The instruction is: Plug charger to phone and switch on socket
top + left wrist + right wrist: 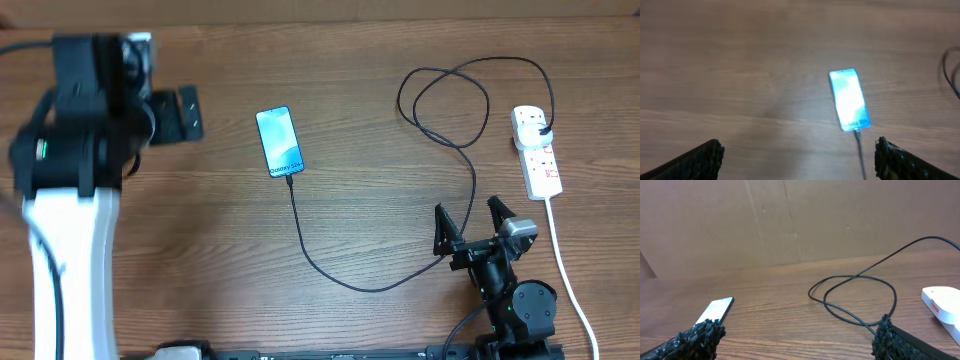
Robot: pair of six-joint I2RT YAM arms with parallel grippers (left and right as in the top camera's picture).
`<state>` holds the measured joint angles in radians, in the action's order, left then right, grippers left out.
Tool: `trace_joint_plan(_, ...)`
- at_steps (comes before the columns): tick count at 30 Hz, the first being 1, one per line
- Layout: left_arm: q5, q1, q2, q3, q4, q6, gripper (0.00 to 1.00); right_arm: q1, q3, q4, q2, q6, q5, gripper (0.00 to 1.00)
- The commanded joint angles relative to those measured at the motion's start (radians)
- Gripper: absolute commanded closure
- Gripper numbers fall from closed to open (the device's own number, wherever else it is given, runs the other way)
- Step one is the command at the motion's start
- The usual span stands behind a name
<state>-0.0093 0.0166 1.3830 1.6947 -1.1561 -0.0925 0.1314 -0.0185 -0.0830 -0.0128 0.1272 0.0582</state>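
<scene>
Fingers stood apart on left gripper (797, 146) and right gripper (466, 212); I judged closing the right best for pressing the socket (540, 160) switch.

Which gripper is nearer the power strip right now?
Right. The right gripper sits just below-left of the power strip in the overhead view; the left gripper is across the table, beyond the phone.
</scene>
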Motion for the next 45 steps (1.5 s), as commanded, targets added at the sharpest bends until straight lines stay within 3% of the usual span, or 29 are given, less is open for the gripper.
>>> trace_joint_plan(1,-0.114,0.002,-0.147,-0.185,0.122,0.049,0.01,0.003,0.011,0.002,0.010,0.003,-0.013,0.00)
trace_joint_plan(5,-0.064,0.019,-0.331,-0.436,0.388,0.103,0.01,0.003,0.011,0.003,0.010,0.003,-0.013,0.00)
trace_joint_plan(10,0.055,0.023,-0.567,-0.795,0.752,0.261,0.01,0.003,0.011,0.003,0.010,0.003,-0.013,0.00)
trace_joint_plan(14,0.055,0.023,-0.724,-1.046,0.995,0.273,0.00,0.003,0.011,0.002,0.010,0.003,-0.013,0.00)
trace_joint_plan(19,0.054,0.023,-0.879,-1.293,1.164,0.278,0.01,0.003,0.011,0.002,0.010,0.003,-0.013,0.00)
trace_joint_plan(32,0.046,0.022,-1.227,-1.635,1.194,0.363,0.00,0.003,0.011,0.002,0.010,0.003,-0.013,0.00)
trace_joint_plan(40,0.029,0.022,-1.341,-1.690,1.073,0.377,0.01,0.003,0.011,0.003,0.010,0.003,-0.013,0.00)
trace_joint_plan(45,0.024,0.022,-1.381,-1.690,1.078,0.378,0.00,0.003,0.011,0.003,0.010,0.003,-0.013,0.00)
